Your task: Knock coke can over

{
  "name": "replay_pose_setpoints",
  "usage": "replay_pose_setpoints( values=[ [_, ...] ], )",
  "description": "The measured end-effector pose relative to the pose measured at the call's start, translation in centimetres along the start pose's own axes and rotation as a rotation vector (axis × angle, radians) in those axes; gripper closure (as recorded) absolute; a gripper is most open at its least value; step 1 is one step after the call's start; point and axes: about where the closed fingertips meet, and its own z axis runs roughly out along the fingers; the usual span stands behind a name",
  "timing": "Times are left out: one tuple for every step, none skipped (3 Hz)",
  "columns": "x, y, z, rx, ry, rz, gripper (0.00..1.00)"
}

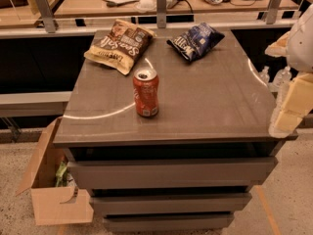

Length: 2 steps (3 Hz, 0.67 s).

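Observation:
The coke can is a small red can with white lettering and a silver top. It stands upright on the grey table top, left of the middle and toward the front. My gripper shows as cream-coloured parts at the right edge of the view, over the table's right front corner. It is far to the right of the can and does not touch it.
A brown chip bag lies at the back left and a blue chip bag at the back middle. A cardboard box stands on the floor at the left. Water bottles stand at the right. A railing and a desk are behind.

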Motion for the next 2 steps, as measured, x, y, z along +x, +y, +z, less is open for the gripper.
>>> replay_pose_setpoints(
  values=[
    [0.0,0.0,0.0,0.0,0.0,0.0,0.0],
    [-0.06,0.14,0.87,0.025,-0.112,0.018,0.0]
  ],
)
